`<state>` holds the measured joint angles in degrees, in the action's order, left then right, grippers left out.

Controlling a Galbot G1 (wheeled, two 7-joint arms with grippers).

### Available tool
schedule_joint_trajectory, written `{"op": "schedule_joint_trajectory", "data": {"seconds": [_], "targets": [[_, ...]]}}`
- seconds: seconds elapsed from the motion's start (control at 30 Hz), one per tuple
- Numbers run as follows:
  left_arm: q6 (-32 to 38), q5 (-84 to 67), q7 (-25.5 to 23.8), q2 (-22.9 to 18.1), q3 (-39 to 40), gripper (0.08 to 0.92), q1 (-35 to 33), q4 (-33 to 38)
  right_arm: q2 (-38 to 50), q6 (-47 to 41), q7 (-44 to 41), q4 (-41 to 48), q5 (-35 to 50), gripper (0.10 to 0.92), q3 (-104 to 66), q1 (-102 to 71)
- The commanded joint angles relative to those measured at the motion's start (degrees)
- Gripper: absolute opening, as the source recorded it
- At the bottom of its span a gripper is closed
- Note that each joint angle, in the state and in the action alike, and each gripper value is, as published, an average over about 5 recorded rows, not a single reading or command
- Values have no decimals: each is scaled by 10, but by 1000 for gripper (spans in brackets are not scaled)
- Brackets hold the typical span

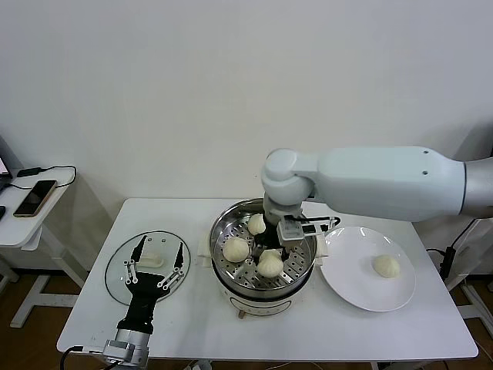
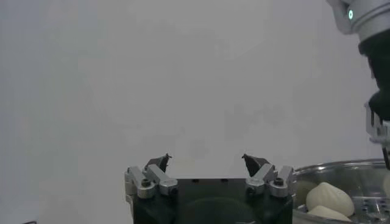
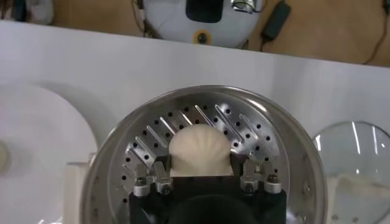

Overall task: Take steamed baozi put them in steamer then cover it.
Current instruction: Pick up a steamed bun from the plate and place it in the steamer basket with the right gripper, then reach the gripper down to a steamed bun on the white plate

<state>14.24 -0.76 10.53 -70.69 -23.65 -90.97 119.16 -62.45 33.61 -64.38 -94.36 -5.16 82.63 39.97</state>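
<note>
Near the middle of the desk (image 1: 92, 316), the right gripper (image 1: 286, 240) reaches down into the steamer (image 1: 262, 297) with its fingers closed around one baozi (image 3: 200, 148), two more baozi sit inside, one waits on the plate (image 1: 350, 289) toward the right edge, and the left gripper (image 1: 158, 266) hangs wide open and empty over the glass lid (image 1: 115, 266) near the left edge.

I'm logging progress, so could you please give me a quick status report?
Right claw down in the steamer, around a baozi. Left claw open, idle over the glass lid. Three baozi in, one left on the plate. Nothing in the way.
</note>
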Motion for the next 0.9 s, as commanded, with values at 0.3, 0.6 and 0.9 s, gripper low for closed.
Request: {"op": "schedule_joint_trajectory", "data": {"seconds": [0.3,0.6,0.9], "targets": [[5,0,0,-2,-1,823,2,-6,-27,17,-4,8,-51,681,-3,-44],[6,0,1,-2,-1,823,4,-11,-30,14,9,13,-58,795,-6,-49],[8,0,0,-2,-1,823,4,-13,7,-9,-20,31,-6,823,-58,-18]]}}
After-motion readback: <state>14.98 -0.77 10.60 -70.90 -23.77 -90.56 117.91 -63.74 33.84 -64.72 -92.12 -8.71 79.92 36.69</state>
